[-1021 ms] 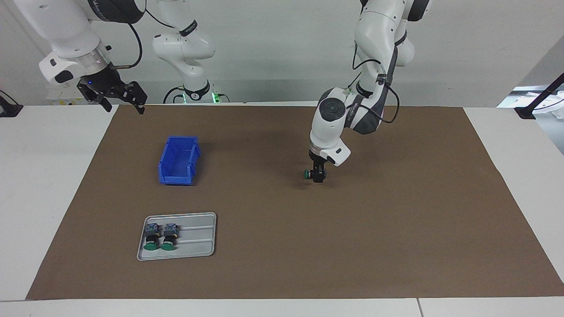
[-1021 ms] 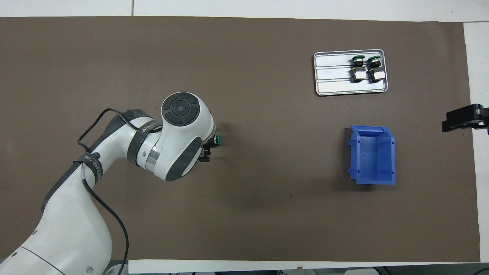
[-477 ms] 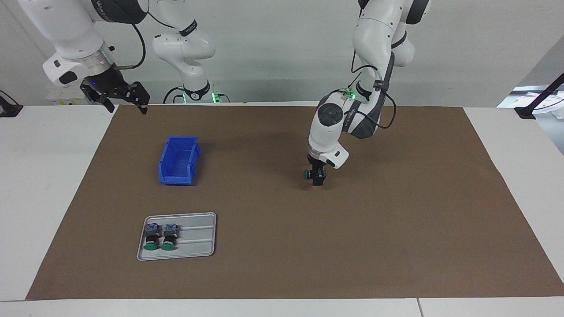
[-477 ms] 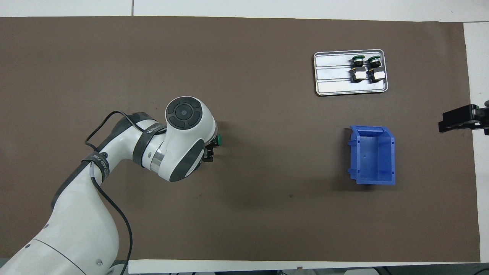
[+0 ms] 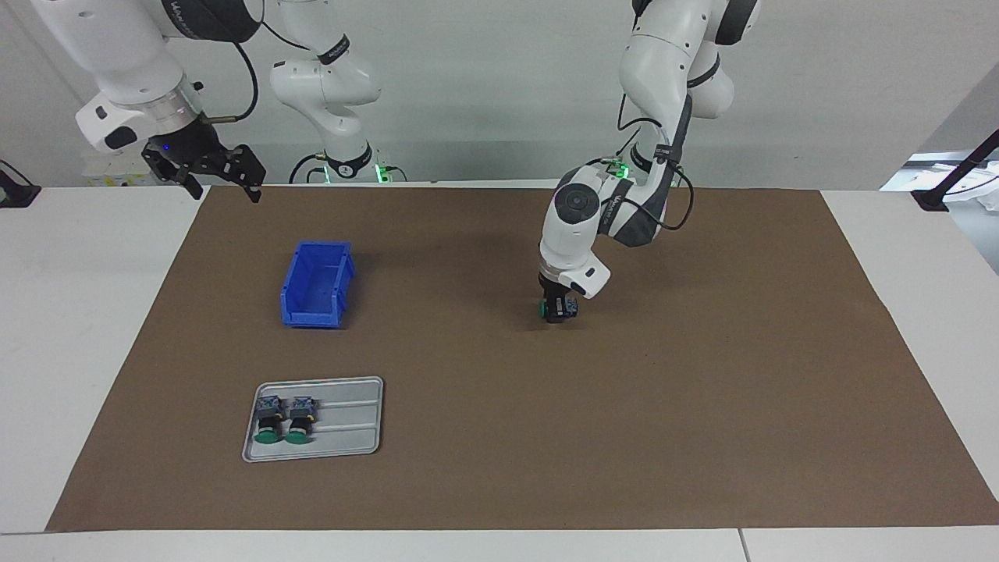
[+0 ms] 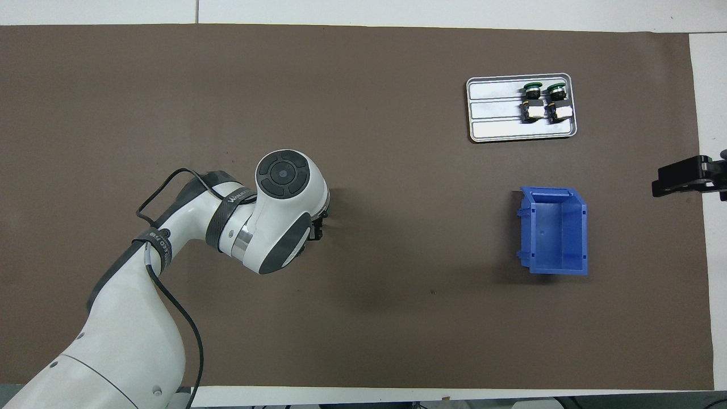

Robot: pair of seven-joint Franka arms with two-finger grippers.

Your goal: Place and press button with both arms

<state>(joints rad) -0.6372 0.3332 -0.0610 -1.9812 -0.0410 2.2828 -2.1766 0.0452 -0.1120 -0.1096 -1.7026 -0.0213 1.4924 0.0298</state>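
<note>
My left gripper (image 5: pixel 557 311) is closing around a green-capped button (image 5: pixel 543 309), very low over the middle of the brown mat (image 5: pixel 702 390); whether the gripper touches the mat I cannot tell. In the overhead view the left arm's wrist (image 6: pixel 284 216) hides the button and most of the gripper. Two more buttons (image 5: pixel 270 417) (image 5: pixel 300 416) lie side by side in the grey tray (image 5: pixel 351 425), also in the overhead view (image 6: pixel 534 102). My right gripper (image 5: pixel 218 178) is open and empty, waiting up in the air over the middle of the mat's edge at the right arm's end (image 6: pixel 684 179).
An empty blue bin (image 5: pixel 316 282) stands on the mat between the tray and the robots, toward the right arm's end; it also shows in the overhead view (image 6: pixel 554 230). White table (image 5: pixel 78 351) borders the mat.
My left gripper has come down around the button on the mat and shifted a little toward the right arm's end. The right gripper held almost still.
</note>
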